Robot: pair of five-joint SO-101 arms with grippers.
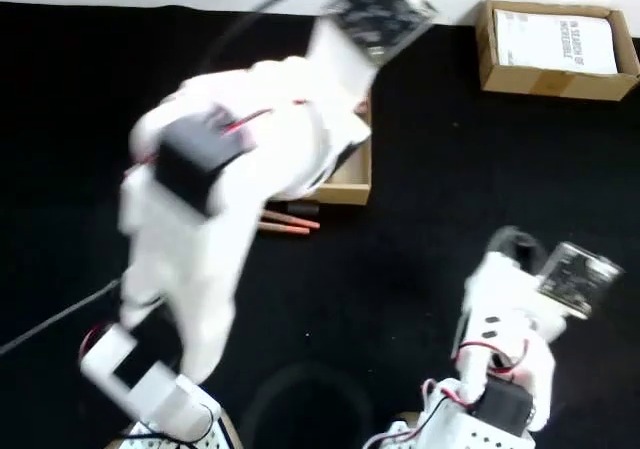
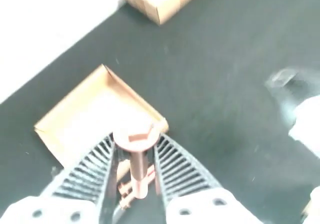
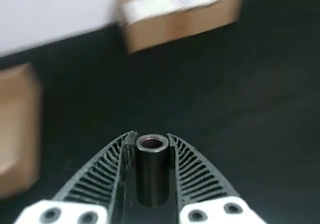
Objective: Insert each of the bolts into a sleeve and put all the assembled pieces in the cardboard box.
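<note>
Grips copper bolt (image 2: 138, 170) in left tool (image 2: 136, 143), hex head up, over a corner edge of the open cardboard box (image 2: 131, 93). Clamps dark sleeve (image 3: 151, 176) upright in right tool (image 3: 150, 135), above bare black desk (image 3: 245, 109) with open room around, second box (image 3: 175, 27) well apart at the far edge.

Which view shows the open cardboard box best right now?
The left wrist view: the cardboard box lies open beyond the held bolt, walls and floor visible. In the high view an arm covers all but one corner. The right wrist view catches one side.
</note>
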